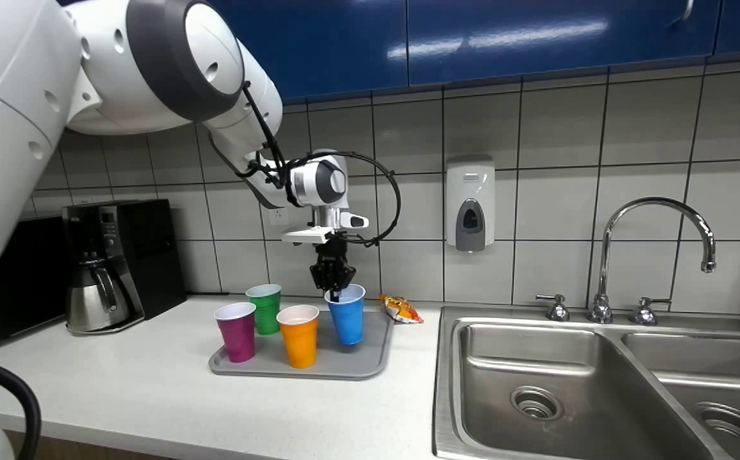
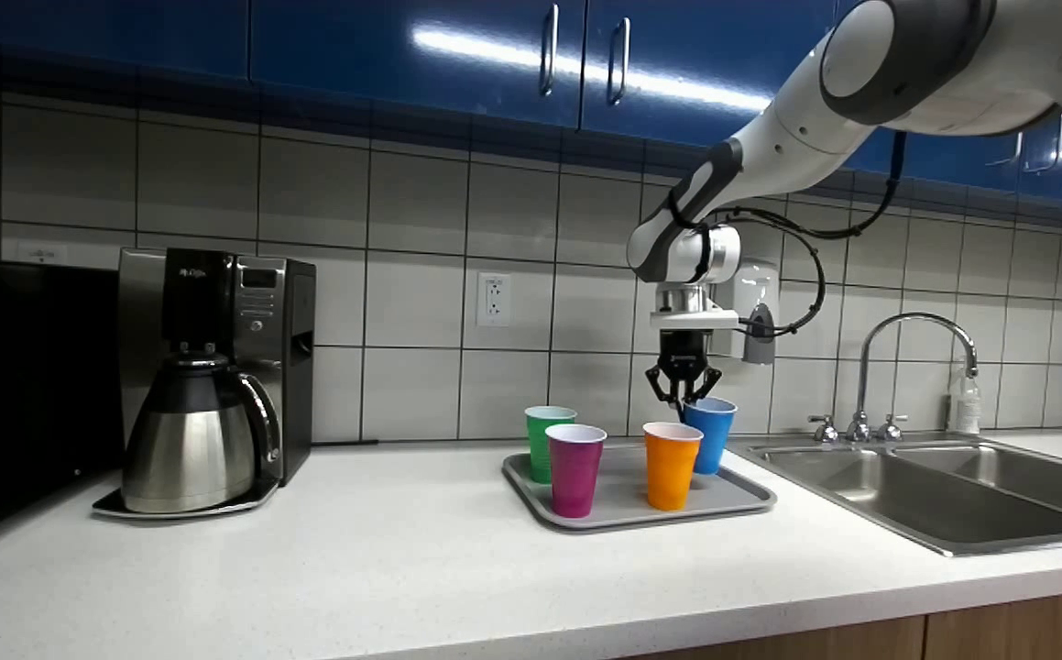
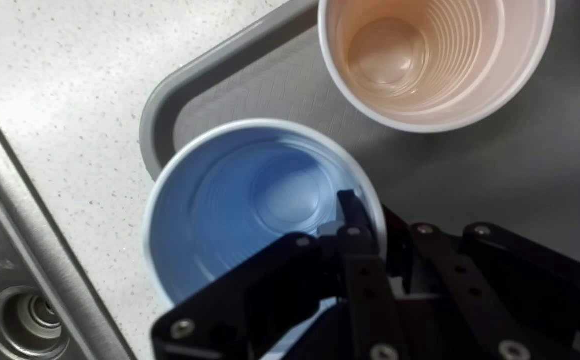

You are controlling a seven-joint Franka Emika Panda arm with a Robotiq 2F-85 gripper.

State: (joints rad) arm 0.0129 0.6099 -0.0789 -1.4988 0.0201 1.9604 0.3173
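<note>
My gripper (image 1: 336, 294) is at the near-vertical rim of a blue cup (image 1: 348, 324). In the wrist view the gripper (image 3: 370, 204) has one finger inside the blue cup (image 3: 224, 200) and one outside, close together with the cup wall between them. The gripper also shows in an exterior view (image 2: 680, 403), pointing down. The outer fingertip is partly hidden by the rim. An orange cup (image 1: 299, 342), a purple cup (image 1: 238, 338) and a green cup (image 1: 265, 312) stand upright on a grey tray (image 1: 366, 361). The blue and orange cups look empty inside.
A steel double sink (image 1: 449, 383) with a tall faucet (image 1: 606, 255) lies beside the tray. An orange snack packet (image 1: 400, 309) lies by the tray's back edge. A coffee maker (image 2: 201, 394) stands on the counter. A soap dispenser (image 1: 470, 198) hangs on the tiled wall below blue cabinets (image 1: 561, 38).
</note>
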